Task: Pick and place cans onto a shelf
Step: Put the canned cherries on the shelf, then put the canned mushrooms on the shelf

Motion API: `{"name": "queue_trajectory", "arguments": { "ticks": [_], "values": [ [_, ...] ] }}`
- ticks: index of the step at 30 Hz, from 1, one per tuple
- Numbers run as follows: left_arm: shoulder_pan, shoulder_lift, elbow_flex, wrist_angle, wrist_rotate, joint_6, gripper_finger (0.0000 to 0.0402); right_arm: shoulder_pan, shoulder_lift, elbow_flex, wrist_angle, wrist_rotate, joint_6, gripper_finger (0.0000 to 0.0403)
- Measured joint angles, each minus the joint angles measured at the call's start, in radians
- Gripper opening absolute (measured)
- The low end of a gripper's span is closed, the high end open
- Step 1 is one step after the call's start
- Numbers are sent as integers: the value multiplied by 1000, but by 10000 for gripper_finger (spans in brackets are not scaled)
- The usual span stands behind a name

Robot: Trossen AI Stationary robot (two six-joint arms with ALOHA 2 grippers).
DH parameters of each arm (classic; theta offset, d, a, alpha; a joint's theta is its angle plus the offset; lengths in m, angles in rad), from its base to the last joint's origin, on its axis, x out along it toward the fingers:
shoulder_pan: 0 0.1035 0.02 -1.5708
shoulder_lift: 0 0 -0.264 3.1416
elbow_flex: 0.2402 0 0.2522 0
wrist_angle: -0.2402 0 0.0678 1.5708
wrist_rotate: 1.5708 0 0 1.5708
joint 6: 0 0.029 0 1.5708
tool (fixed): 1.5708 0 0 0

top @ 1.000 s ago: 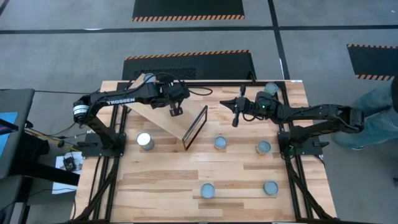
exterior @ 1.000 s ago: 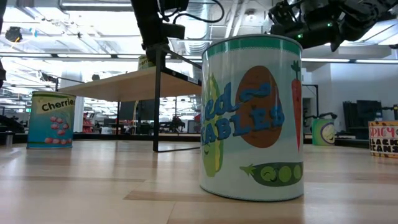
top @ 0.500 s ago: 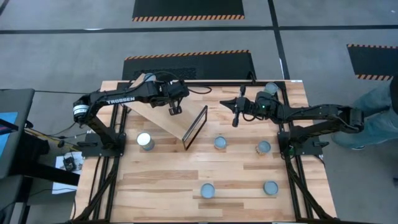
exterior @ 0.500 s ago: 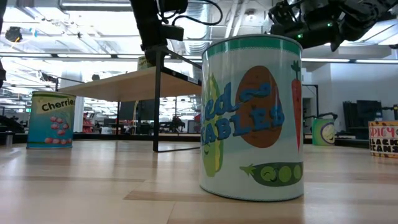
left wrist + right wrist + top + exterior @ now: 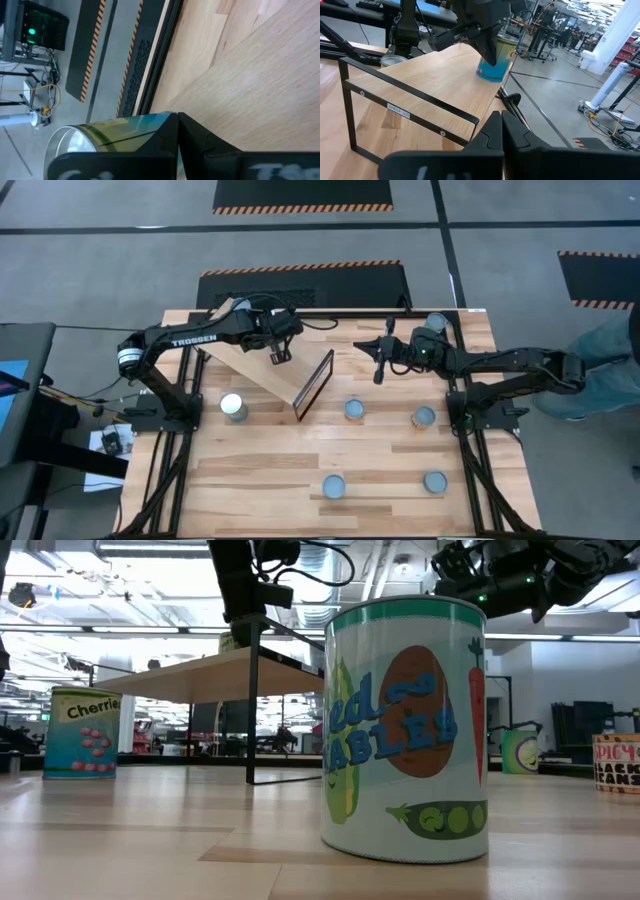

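Left end effector (image 5: 281, 358) hangs over the shelf (image 5: 262, 366), fingers closed on nothing. One can (image 5: 235, 306) stands on the shelf's upper end, near the surface's far-left corner. Right end effector (image 5: 379, 368) is closed and empty, above the far middle of the surface (image 5: 270, 475), beside the shelf's dark-framed end. Another can (image 5: 436, 324) stands at the far-right corner. Five more cans sit on the surface: one (image 5: 233, 407) left of the shelf, the other four across the right half.

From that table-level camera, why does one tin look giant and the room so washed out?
Low view: the vegetables can stands nearest the lens, so it looms over the cherries can; bright ceiling lights wash out the room behind. Left wrist view: the left hand fills the bottom as a dark shape.
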Motion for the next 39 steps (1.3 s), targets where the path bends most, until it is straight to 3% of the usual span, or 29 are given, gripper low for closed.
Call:
{"name": "queue_trajectory", "arguments": {
  "ticks": [13, 19, 23, 35, 39],
  "values": [
    [2, -15, -1, -25, -25, -30, 0, 0, 0, 0, 0, -1, 0, 4],
    [-9, -91, -23, 53, 112, -32, 0, 9, -3, 0, -3, -1, 0, 4],
    [-32, -192, -136, 205, 255, -27, 0, 32, -19, 0, 0, 3, -12, 4],
    [-159, -563, -680, 890, 573, -18, 0, 171, -41, 1, -16, 8, -19, 6],
    [-177, -651, -833, 1061, 636, -36, 0, 258, -40, 53, -171, 122, 31, 6]
  ]
}}
